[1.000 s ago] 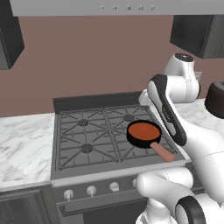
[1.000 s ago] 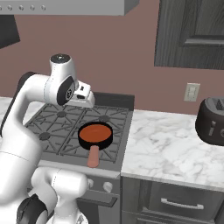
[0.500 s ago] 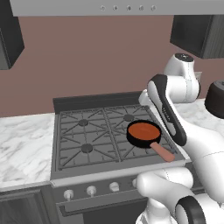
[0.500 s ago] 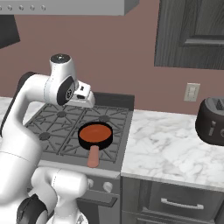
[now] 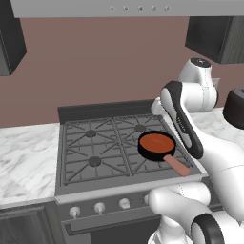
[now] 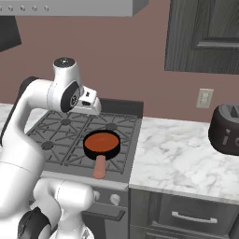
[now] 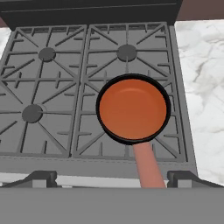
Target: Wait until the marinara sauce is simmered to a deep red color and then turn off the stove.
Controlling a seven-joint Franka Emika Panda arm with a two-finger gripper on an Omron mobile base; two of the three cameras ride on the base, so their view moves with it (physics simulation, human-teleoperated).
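The marinara sauce (image 7: 132,107), orange-red, fills a small black pan (image 7: 162,127) on the front right burner of the stove (image 7: 57,109). The gripper (image 7: 112,178) hangs above the front edge with its jaws spread wide, holding nothing.

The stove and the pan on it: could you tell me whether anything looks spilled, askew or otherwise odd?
Nothing stands out. The pan sits flat on the front right burner of the stove, its handle pointing towards the front edge. The marinara sauce lies level inside the rim, orange-red, with no splashes on the grates or the marble counter.
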